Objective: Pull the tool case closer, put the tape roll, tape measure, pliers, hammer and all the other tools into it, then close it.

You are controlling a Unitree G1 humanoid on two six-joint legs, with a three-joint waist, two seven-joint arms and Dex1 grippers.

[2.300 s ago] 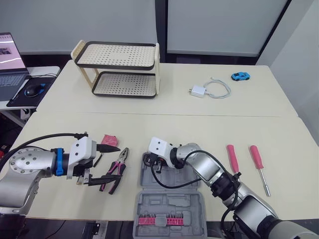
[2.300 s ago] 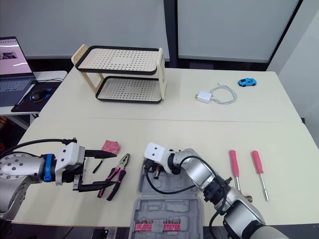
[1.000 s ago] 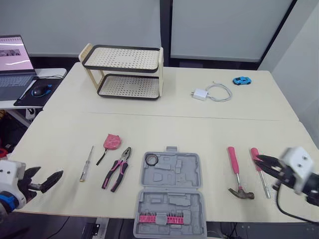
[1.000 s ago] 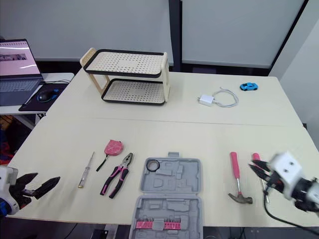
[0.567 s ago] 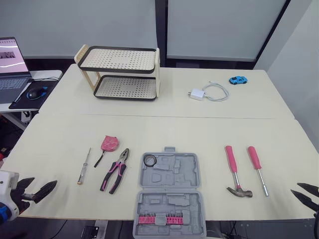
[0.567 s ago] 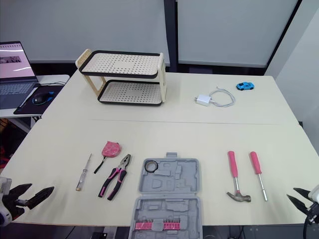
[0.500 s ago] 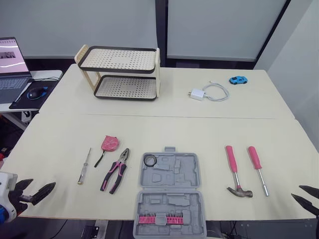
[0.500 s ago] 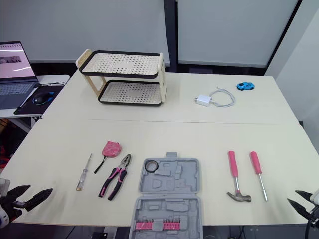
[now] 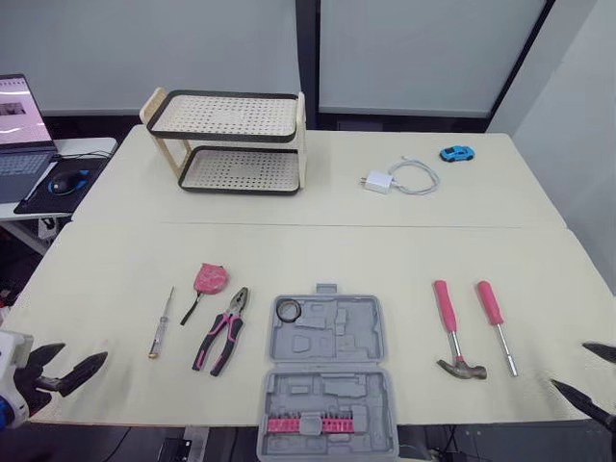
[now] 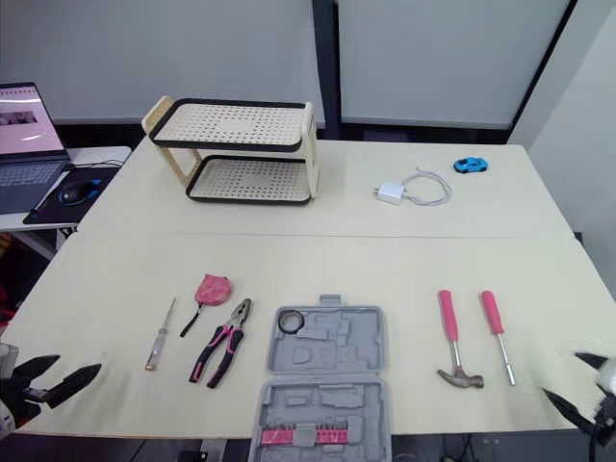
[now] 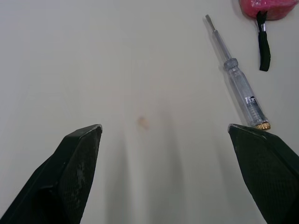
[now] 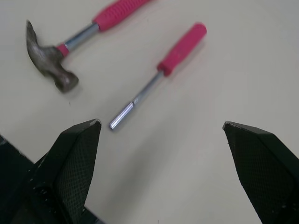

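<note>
Grey plastic tool case (image 9: 332,335) lies open, lower centre; left claw (image 9: 84,354) and right claw (image 9: 568,364) gape empty at lower corners. Risk: a sweeping reach could scatter the pink-handled hammer (image 9: 449,327).

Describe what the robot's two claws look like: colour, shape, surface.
Each claw has two black fingers, broad at the base and tapering to blunt wedge tips, with finely textured faces. The left claw is mounted on a white boxy housing with a blue band behind it. The right claw shows a bit of white housing at the frame's edge.
</note>
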